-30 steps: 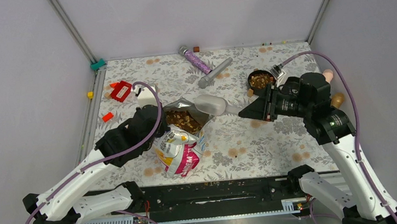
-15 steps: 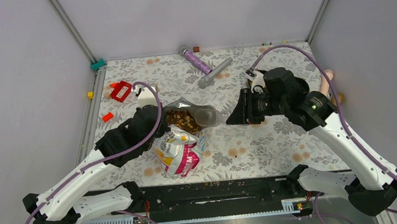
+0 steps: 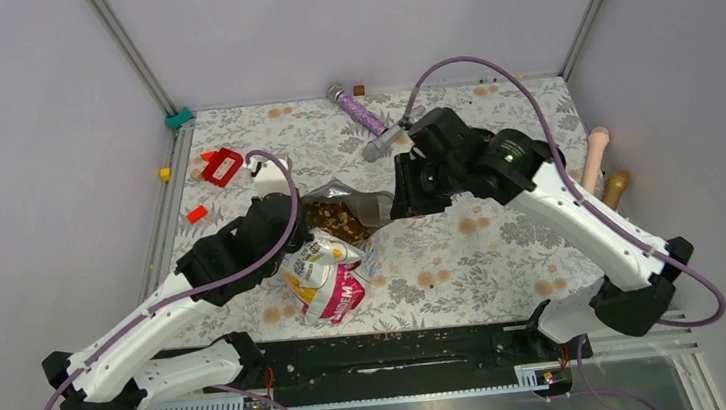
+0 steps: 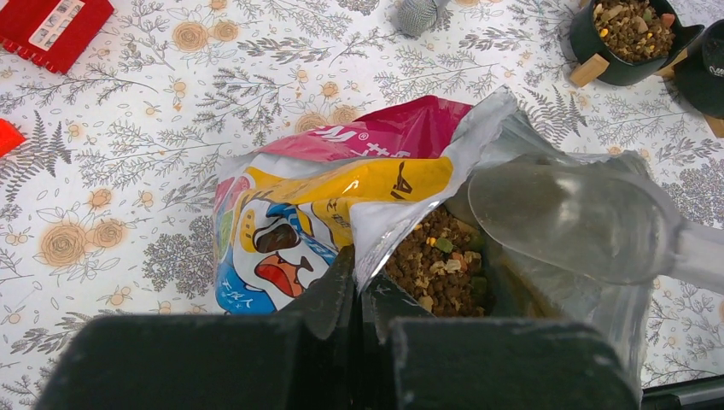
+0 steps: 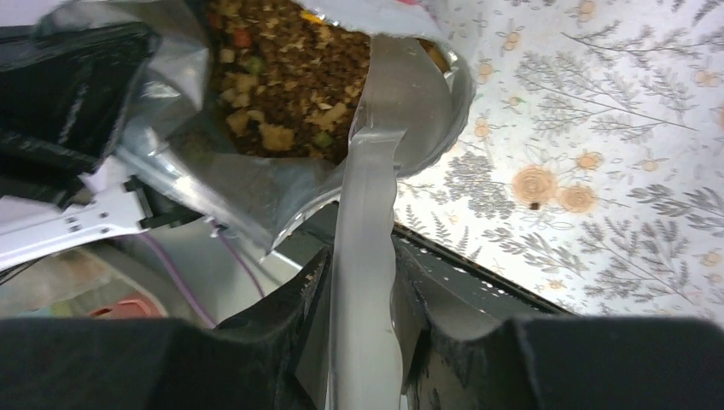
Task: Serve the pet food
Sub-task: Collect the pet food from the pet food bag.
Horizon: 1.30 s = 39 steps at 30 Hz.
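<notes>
The left claw is pinched all the way shut on the bag, right on the torn edge of its mouth. That flap is lifted and the silver lining shows. The bag lies on the flowery table, left of the middle, cartoon face up, with the mouth pointing toward the far side. The kibble sits inside that open mouth. It's a brown and tan pile with a few green and orange bits mixed in, just past the left claw's fingertips in the left wrist view.

The right claw has the scoop by its flat handle. Its fingers are partly closed with the handle squeezed between them. The scoop is clear plastic, and its bowl end is poked into the bag's mouth from the right, at the edge of the kibble pile. Can't really tell if it's touching the kibble or sitting just above it. In the top view the right arm reaches in from the right side toward the bag.

There's more kibble in a black bowl off to the far right of the bag, well apart from it. A second bowl is just beside that one, mostly cut off by the frame. A red block sits near the far-left edge, and a purple glittery tube lies by the back edge.
</notes>
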Motion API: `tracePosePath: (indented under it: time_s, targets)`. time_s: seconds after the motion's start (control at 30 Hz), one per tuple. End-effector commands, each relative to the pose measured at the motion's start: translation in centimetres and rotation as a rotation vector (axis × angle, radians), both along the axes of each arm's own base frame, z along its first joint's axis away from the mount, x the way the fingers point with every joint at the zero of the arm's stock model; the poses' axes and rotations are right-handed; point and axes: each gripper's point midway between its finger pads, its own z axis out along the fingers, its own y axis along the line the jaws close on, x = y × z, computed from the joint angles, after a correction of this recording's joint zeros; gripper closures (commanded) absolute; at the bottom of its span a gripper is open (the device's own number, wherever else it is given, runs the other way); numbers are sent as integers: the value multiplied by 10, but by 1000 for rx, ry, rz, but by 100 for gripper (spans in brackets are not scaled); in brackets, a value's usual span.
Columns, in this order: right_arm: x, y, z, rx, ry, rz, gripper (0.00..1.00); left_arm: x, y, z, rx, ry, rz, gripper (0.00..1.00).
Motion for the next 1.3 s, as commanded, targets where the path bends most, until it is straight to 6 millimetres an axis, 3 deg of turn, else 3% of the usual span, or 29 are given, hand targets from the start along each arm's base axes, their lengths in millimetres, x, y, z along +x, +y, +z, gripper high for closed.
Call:
tracePosePath:
  time_s: [0.0, 0.17, 0.5, 0.83, 1.27]
  targets:
    - [5, -13, -17, -200, 2, -12, 100, -3, -18, 39, -133, -74, -56, 100]
    - [13, -11, -34, -338, 20, -5, 100, -4, -18, 41, -134, -79, -58, 100]
    - [22, 29, -69, -361, 88, 42, 100, -5, -20, 40, -140, -74, -65, 100]
    - [8, 70, -101, -136, 182, 55, 100, -7, -29, 34, -137, -54, -91, 100]
    - [5, 116, -90, 319, 198, 9, 100, -11, -31, 36, -148, -57, -101, 100]
